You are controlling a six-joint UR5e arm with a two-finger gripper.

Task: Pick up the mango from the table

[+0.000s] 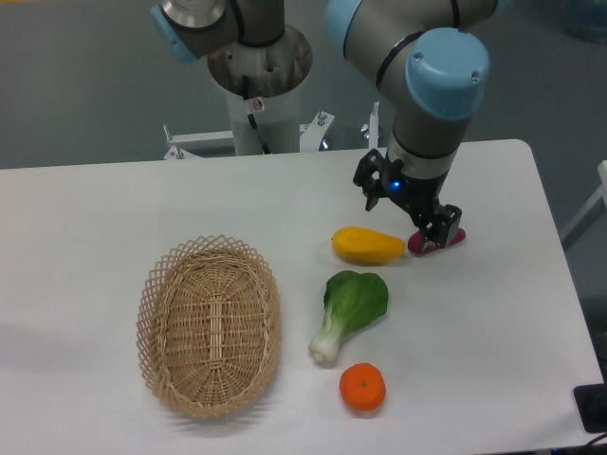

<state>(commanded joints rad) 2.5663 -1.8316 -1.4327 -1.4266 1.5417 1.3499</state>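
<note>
One mango [368,245] — one tangerine [362,388], one basket [209,325]

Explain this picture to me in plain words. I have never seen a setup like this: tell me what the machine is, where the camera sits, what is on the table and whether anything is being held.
One fixed camera looks down at the white table from the front. The grey and blue machine is a robot arm mounted behind the table. Its gripper hangs well above the surface, seen here next to a small magenta piece, beside the yellow mango. The jaws are open and grip nothing. Also on the table: a woven basket, a bok choy and a tangerine. The mango lies untouched.
</note>
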